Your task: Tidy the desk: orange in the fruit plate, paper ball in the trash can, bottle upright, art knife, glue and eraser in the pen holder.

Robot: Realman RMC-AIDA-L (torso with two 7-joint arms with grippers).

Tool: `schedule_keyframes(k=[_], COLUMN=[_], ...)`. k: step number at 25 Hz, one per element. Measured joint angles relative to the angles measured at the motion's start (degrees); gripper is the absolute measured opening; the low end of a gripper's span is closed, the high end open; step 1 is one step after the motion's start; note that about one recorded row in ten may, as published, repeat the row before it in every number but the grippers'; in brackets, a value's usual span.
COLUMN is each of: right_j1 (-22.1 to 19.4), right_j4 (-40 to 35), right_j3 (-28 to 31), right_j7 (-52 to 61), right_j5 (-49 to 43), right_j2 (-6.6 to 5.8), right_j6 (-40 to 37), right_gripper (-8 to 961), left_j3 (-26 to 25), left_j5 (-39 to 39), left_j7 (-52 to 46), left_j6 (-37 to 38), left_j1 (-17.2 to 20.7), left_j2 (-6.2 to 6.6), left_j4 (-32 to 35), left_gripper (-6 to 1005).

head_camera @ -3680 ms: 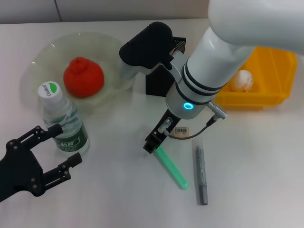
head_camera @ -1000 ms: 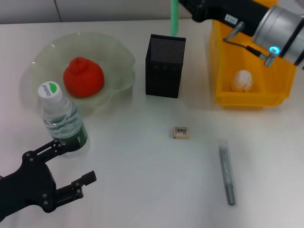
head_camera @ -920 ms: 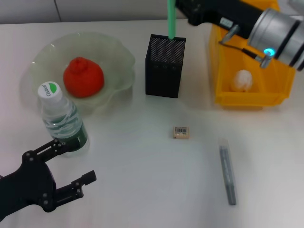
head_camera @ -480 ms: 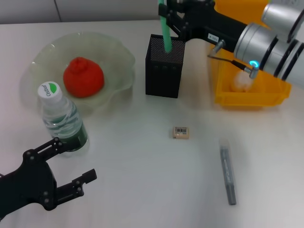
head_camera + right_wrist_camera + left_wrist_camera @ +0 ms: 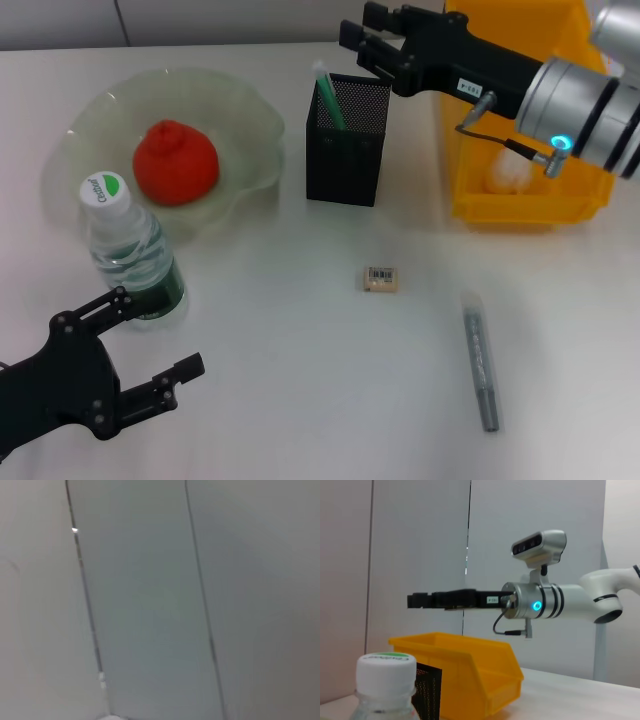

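The orange (image 5: 176, 162) lies in the pale green fruit plate (image 5: 248, 120). The bottle (image 5: 130, 255) stands upright, its cap (image 5: 386, 664) close in the left wrist view. A slim green tool (image 5: 328, 100) leans inside the black mesh pen holder (image 5: 345, 160). My right gripper (image 5: 362, 35) hovers open just behind the holder's rim, holding nothing. The eraser (image 5: 381, 279) and a grey pen-shaped tool (image 5: 479, 360) lie on the table. I cannot tell which tool is the art knife and which the glue. The paper ball (image 5: 510, 170) sits in the yellow trash can (image 5: 530, 210). My left gripper (image 5: 155, 335) is open near the bottle's base.
The trash can (image 5: 470, 670) stands right of the pen holder (image 5: 429, 690), under my right arm (image 5: 540, 605). The right wrist view shows only a grey wall. White tabletop lies around the eraser and the grey tool.
The right gripper lowered the green tool into the pen holder and let go. The tool now rests inside and the gripper stands open above it. The left arm barely moved.
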Motion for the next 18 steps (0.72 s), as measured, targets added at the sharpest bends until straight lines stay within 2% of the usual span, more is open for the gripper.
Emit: schedule_keyframes(k=[1, 2, 3, 4, 5, 6, 8, 9, 10, 13, 14, 15, 16, 18], right_j1=[-2.28, -2.28, -3.63, -6.20, -6.20, -6.89, -7.57, -6.46, -6.46, -3.61, -1.43, -1.43, 1.28, 2.47], right_j4=[-6.29, -6.29, -10.54, -19.55, -19.55, -24.03, -32.69, -38.99, -38.99, -44.23, -45.19, -45.19, -44.50, -43.75], right_j3=[0.00, 0.00, 0.01, 0.14, 0.14, 0.26, 0.52, 0.64, 0.64, 0.22, -1.23, -1.23, -4.09, -5.37], right_j7=[7.70, 7.70, 12.86, 25.11, 25.11, 30.44, 42.66, 54.32, 54.32, 65.23, 68.68, 68.68, 71.63, 72.69], right_j5=[-5.22, -5.22, -8.80, -18.30, -18.30, -23.30, -35.49, -47.55, -47.55, -60.12, -65.78, -65.78, -70.96, -72.83], right_j2=[-0.04, -0.04, -0.09, -0.17, -0.17, -0.20, -0.21, -0.21, -0.21, -0.18, -0.11, -0.11, -0.08, -0.09], right_j6=[-0.30, -0.30, -0.49, -1.12, -1.12, -1.87, -5.14, -10.56, -10.56, -17.67, -20.84, -20.84, -22.88, -23.20], right_gripper=[392, 398, 405, 411, 417, 423, 436, 442, 448, 467, 473, 480, 486, 572], left_j3=[-0.07, -0.07, -0.10, -0.11, -0.11, -0.13, -0.13, -0.13, -0.13, -0.09, -0.05, -0.05, -0.04, -0.06], left_j5=[0.00, 0.00, 0.00, 0.00, 0.00, 0.00, 0.00, -0.01, -0.01, 0.00, 0.00, 0.00, 0.00, 0.00], left_j7=[-0.01, -0.01, -0.02, -0.02, -0.02, -0.03, -0.03, -0.03, -0.03, -0.06, -0.18, -0.18, -0.54, -0.71], left_j6=[0.00, 0.00, 0.00, 0.00, 0.00, -0.04, -0.08, -0.12, -0.12, -0.17, -0.18, -0.18, -0.21, -0.23], left_j1=[-0.02, -0.02, -0.02, -0.02, -0.02, -0.01, -0.02, -0.03, -0.03, -0.25, -0.37, -0.37, -0.51, -0.55], left_j2=[0.00, 0.00, 0.00, 0.01, 0.01, 0.01, 0.00, 0.00, 0.00, 0.00, 0.00, 0.00, 0.00, 0.01], left_j4=[0.00, 0.00, 0.00, 0.00, 0.00, 0.00, 0.00, 0.00, 0.00, 0.00, 0.00, 0.00, 0.00, 0.00], left_gripper=[765, 765, 765, 765, 765, 765, 765, 765, 765, 765, 765, 765, 765, 765])
